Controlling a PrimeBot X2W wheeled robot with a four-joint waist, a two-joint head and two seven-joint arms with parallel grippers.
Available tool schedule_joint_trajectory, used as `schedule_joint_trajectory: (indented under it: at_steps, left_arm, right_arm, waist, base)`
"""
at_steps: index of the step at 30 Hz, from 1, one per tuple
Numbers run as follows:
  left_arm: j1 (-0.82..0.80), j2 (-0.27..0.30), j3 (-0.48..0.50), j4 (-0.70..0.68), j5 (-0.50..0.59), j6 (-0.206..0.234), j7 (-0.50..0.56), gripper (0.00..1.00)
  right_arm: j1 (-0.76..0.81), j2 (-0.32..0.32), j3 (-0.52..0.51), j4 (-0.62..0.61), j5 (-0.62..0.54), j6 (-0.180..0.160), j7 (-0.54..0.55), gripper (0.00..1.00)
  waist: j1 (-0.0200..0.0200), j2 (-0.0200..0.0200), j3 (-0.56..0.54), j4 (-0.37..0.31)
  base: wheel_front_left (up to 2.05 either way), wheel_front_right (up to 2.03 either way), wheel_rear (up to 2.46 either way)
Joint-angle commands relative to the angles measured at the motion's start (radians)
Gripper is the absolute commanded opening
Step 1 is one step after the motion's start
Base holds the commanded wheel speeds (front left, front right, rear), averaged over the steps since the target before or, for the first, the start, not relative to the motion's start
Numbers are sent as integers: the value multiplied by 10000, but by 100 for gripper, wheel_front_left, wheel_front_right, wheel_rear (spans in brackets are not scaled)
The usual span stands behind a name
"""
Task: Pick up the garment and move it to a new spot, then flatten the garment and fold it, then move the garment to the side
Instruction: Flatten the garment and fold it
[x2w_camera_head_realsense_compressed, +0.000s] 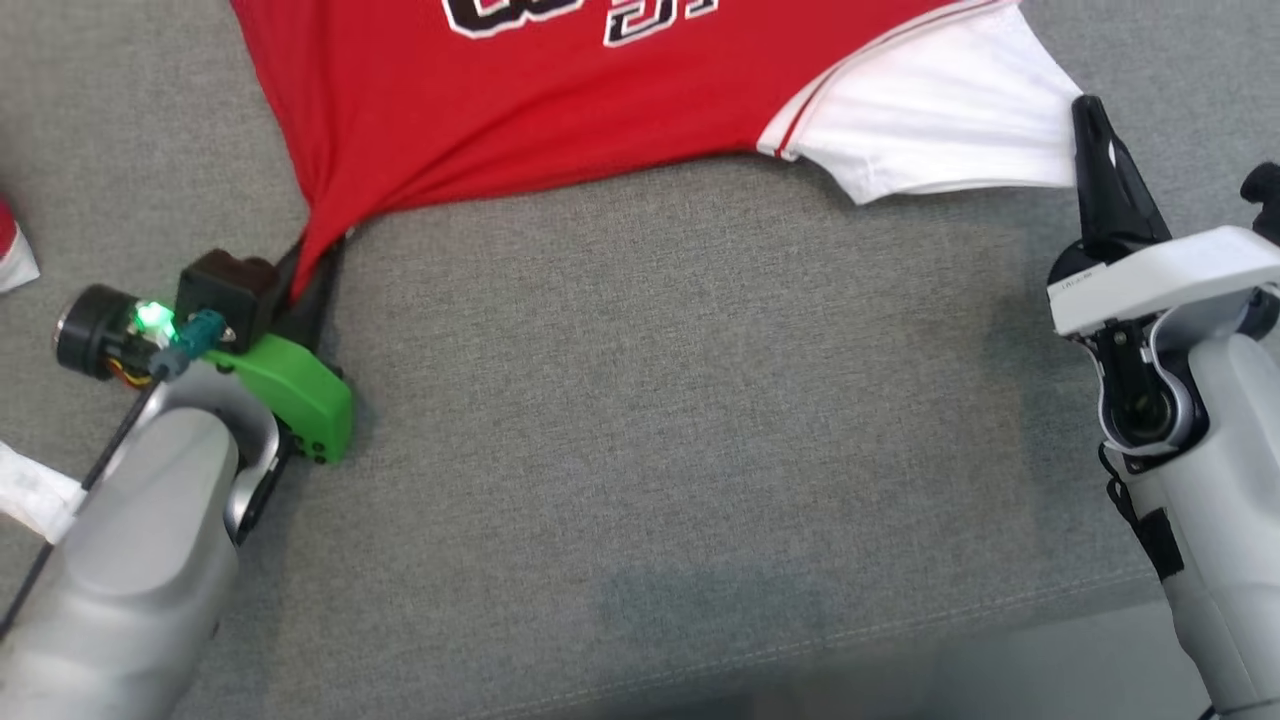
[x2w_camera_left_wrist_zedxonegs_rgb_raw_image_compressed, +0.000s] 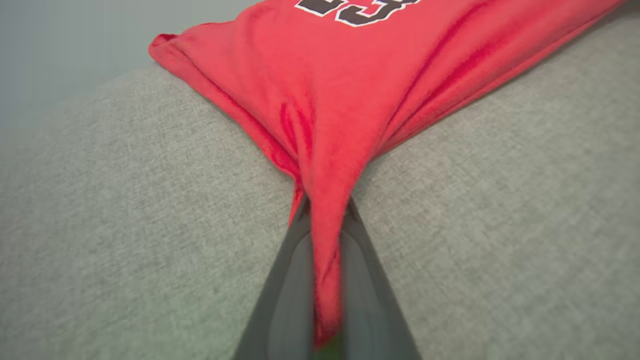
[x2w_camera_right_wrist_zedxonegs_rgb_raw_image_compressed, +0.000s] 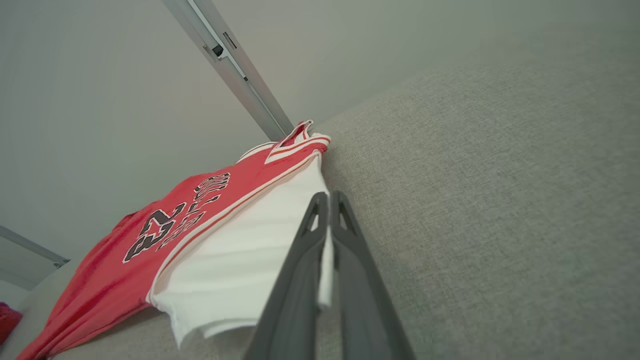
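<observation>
The garment is a red jersey with black-and-white lettering and a white sleeve, spread across the far part of the grey cushion. My left gripper is shut on the garment's red bottom corner, which is drawn into a taut point between the fingers. My right gripper is shut on the edge of the white sleeve, with a strip of white cloth pinched between its fingers. The garment stretches between the two grippers.
A bit of red-and-white cloth lies at the left edge, and white fabric sits by my left forearm. The cushion's front seam runs near the bottom. A metal rail crosses the wall behind.
</observation>
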Motion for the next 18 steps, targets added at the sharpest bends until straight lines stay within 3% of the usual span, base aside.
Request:
schedule_joint_trajectory:
  at_steps: [1,7,10,18]
  left_arm:
    - [583,25,-181,122,-61,-86,222,0]
    - [2019,375,-339,-966,-740,-54,734,0]
    - [3025,545,-272,-1677,-1151,183,989,0]
    - [6191,734,-352,-4355,-2033,1545,1842,0]
  right_arm:
    - [275,-162,-124,-53,79,-38,4,0]
    - [1930,-502,-610,-950,279,-38,307,0]
    - [3016,-554,-948,-1438,425,-38,586,0]
    - [6052,-407,-1827,-2409,680,-38,1294,0]
  waist:
    - [1,87,-501,-9]
    - [1,87,-1472,-45]
    - [1,87,-1965,-77]
    - [1,87,-2749,-153]
  base:
    - [0,0,0]
    - [0,0,0]
    - [0,0,0]
    - [0,0,0]
